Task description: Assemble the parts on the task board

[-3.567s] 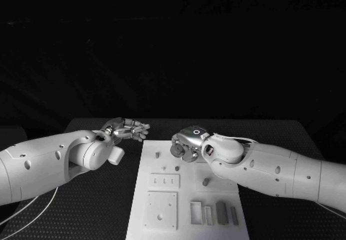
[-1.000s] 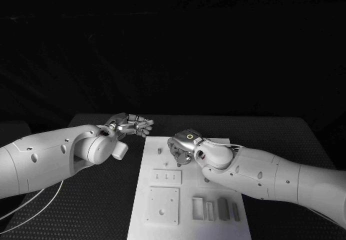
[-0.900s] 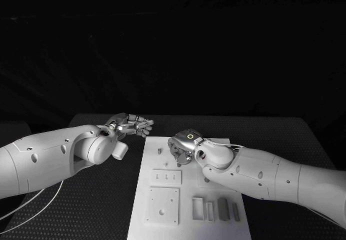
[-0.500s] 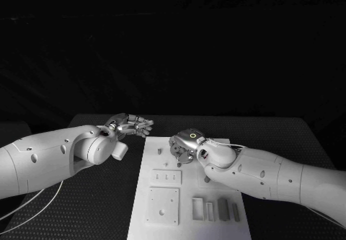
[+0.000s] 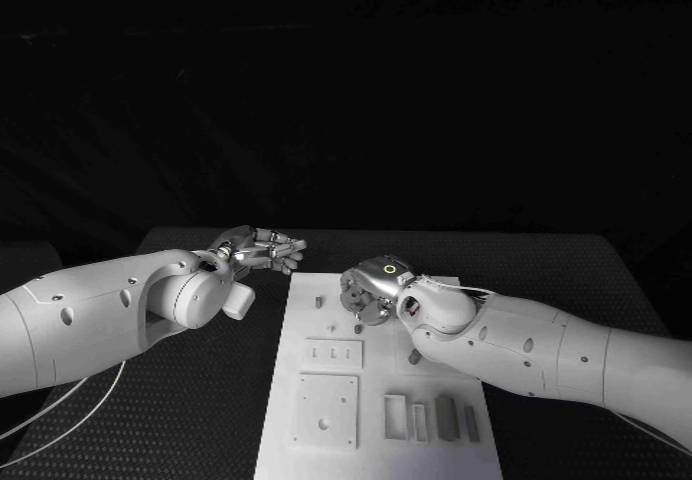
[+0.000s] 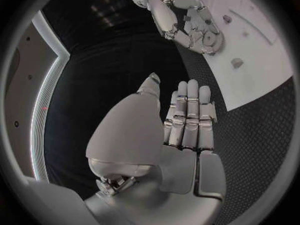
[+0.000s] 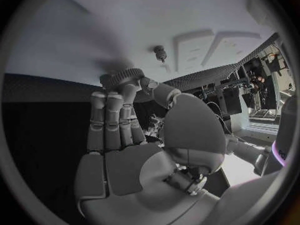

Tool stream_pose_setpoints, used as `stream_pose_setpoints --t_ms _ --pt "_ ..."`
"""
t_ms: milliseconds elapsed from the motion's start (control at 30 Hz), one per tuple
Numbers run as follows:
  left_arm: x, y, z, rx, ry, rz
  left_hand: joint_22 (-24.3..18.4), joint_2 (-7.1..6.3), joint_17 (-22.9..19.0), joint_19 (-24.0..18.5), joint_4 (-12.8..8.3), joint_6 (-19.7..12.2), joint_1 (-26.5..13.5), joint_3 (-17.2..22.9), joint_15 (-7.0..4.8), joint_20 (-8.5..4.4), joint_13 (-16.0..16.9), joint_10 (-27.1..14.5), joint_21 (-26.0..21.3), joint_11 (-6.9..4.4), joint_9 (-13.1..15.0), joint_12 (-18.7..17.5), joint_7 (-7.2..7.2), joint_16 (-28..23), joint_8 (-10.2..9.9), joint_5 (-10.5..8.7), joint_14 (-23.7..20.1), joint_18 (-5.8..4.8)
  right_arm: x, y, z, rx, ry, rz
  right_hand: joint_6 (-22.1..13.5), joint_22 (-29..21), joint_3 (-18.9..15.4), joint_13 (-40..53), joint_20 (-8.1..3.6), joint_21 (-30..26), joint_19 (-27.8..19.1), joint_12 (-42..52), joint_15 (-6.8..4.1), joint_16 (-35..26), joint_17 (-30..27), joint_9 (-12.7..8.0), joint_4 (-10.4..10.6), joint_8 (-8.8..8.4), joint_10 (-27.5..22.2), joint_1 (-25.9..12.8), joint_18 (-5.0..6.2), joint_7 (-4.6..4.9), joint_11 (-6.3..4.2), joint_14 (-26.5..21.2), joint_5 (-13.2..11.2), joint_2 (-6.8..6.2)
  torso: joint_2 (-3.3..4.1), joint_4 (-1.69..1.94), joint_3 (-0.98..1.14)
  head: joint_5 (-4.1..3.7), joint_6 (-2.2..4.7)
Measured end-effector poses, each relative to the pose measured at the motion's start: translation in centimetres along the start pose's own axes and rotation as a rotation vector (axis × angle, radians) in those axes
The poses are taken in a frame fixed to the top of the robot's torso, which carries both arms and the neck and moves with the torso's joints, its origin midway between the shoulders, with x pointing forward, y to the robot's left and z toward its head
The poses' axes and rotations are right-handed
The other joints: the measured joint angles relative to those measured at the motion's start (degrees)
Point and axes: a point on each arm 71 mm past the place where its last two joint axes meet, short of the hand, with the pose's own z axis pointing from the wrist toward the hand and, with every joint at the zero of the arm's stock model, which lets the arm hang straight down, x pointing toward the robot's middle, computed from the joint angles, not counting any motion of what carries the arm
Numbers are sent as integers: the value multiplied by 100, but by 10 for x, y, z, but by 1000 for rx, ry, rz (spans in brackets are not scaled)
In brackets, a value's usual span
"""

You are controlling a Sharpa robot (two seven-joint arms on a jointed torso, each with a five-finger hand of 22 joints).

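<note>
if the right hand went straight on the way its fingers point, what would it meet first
Probably the task board: the right hand holds a gear at its fingertips just off the white surface, though depth is unclear.

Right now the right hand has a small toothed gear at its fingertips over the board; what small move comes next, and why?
Probably ease the right hand down toward the small peg on the white task board. The dark toothed gear is held at its fingertips and the peg stands bare just beyond it.
</note>
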Motion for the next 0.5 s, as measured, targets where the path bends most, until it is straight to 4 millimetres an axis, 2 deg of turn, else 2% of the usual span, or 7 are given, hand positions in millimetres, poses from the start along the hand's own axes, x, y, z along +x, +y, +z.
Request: stream_pose_setpoints --t_ms 500 --pt "-1 0 0 -1 -1 1 -1 0 4 0 0 0 0 0 0 0 4 0 0 0 5 -22 0 0 0 0 0 -4 0 -7 -4 12 -9 31 0 -73 25 -978 20 -109 -20 -1600 279 -58 -324 80 -27 30 0 1 19 0 0 -85 0 0 0 -1 0 -4 -2"
